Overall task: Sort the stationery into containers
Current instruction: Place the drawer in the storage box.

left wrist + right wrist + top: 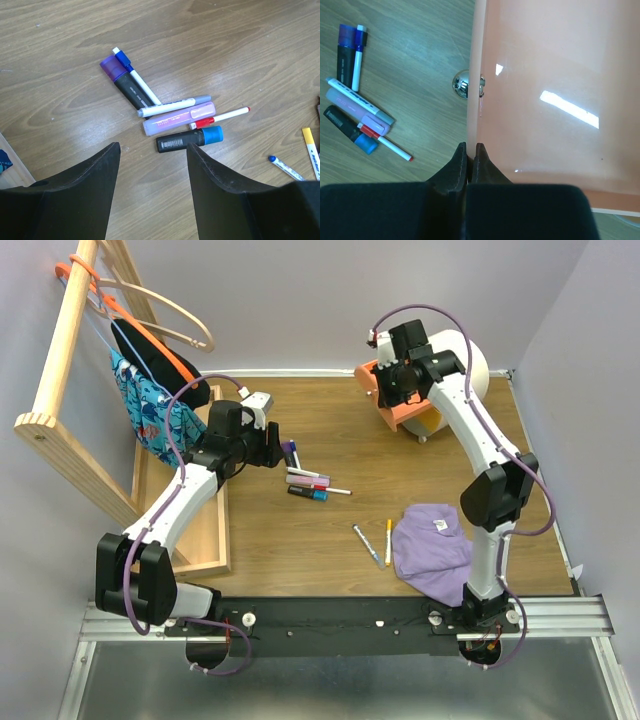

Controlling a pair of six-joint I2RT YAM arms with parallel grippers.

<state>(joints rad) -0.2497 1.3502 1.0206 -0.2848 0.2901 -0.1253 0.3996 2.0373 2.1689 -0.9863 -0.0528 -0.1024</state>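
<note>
A pile of stationery (305, 481) lies mid-table: a purple-capped black marker (121, 81), a blue-capped white pen (134, 76), a grey-capped white pen (167, 106), a pink bar (177, 118), a red-tipped pen (221, 117) and a blue-capped black marker (190, 140). My left gripper (152, 150) is open and empty, just left of the pile (272, 448). My right gripper (470, 150) is shut on the front wall of the pulled-out orange drawer (545, 100) of the cream drawer unit (468, 358). The yellow drawer (432, 422) sits below it. The round jar is out of view.
A yellow pen (388, 539) and a blue pen (367, 544) lie beside the purple cloth (433, 550) at front right. A long wooden tray (205, 530) and a wooden rack with hangers and cloths (70, 360) stand at the left. The drawer's metal knob (461, 84) shows.
</note>
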